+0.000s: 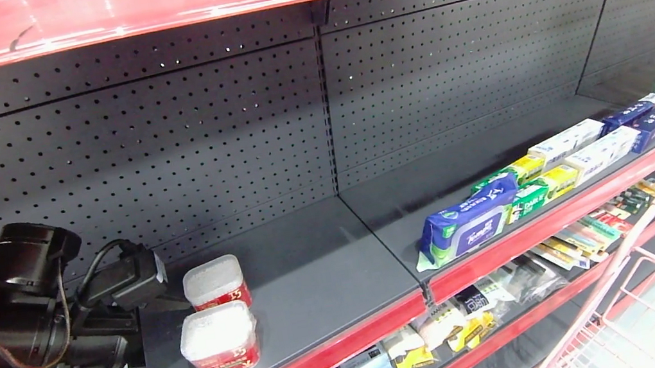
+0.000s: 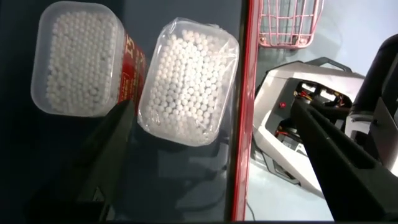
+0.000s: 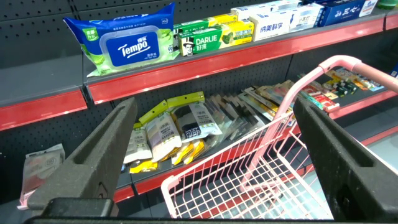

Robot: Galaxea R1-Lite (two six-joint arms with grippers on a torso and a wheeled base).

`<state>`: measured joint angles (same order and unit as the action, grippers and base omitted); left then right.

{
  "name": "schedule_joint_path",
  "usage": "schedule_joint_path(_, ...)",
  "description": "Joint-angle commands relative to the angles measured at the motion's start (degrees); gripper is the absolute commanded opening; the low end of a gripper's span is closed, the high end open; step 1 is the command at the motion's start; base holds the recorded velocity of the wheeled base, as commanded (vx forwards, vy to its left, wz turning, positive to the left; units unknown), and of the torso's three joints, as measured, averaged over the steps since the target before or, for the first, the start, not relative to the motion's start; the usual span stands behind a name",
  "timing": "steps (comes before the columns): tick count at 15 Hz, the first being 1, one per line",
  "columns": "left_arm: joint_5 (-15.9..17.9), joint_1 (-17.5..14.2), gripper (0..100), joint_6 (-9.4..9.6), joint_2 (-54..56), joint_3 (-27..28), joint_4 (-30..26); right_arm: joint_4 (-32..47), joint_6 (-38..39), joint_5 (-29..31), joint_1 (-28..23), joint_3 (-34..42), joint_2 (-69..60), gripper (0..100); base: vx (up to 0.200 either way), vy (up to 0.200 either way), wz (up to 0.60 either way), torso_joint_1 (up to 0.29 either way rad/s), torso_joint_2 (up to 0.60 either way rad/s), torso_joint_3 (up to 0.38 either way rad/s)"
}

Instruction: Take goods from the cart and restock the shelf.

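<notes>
Although the pink cart (image 3: pixel 339 62) is cut off at the head view's corner, the right wrist view looks down into it between the spread fingers of the right hand (image 3: pixel 214 106), which grips nothing. On the shelf (image 1: pixel 315 276) the left hand (image 2: pixel 212 109) is spread too, the front tub (image 2: pixel 189 87) of white beads just past its tips, a second tub (image 2: pixel 78 59) behind it.

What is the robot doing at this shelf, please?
It is restocking. The left gripper is at the shelf, its fingers open just short of the front tub, which stands close to a second tub. The right gripper hangs open above the pink cart, holding nothing.
</notes>
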<state>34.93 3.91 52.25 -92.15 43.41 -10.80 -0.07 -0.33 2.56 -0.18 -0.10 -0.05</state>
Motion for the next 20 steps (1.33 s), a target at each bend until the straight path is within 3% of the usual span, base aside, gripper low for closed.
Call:
schedule_joint_path(1, 0.0, 0.0, 100, 0.05, -0.6, -0.1, -0.1, 0.0, 0.0, 0.0, 0.0, 0.0, 0.0, 100, 0.000, 0.000, 0.00, 0.000, 0.00, 0.000)
schedule_joint_path(4, 0.0, -0.1, 100, 0.22, -2.1, 0.1, 0.0, 0.0, 0.0, 0.0, 0.0, 0.0, 0.0, 100, 0.000, 0.000, 0.00, 0.000, 0.00, 0.000)
schedule_joint_path(7, 0.0, -0.7, 100, 1.72, -2.6, 0.0, 0.0, 0.0, 0.0, 0.0, 0.0, 0.0, 0.0, 100, 0.000, 0.000, 0.00, 0.000, 0.00, 0.000)
schedule_joint_path(20, 0.0, -1.1, 100, 1.72, -4.4, 0.9, -0.3, 0.0, 0.0, 0.0, 0.0, 0.0, 0.0, 100, 0.000, 0.000, 0.00, 0.000, 0.00, 0.000)
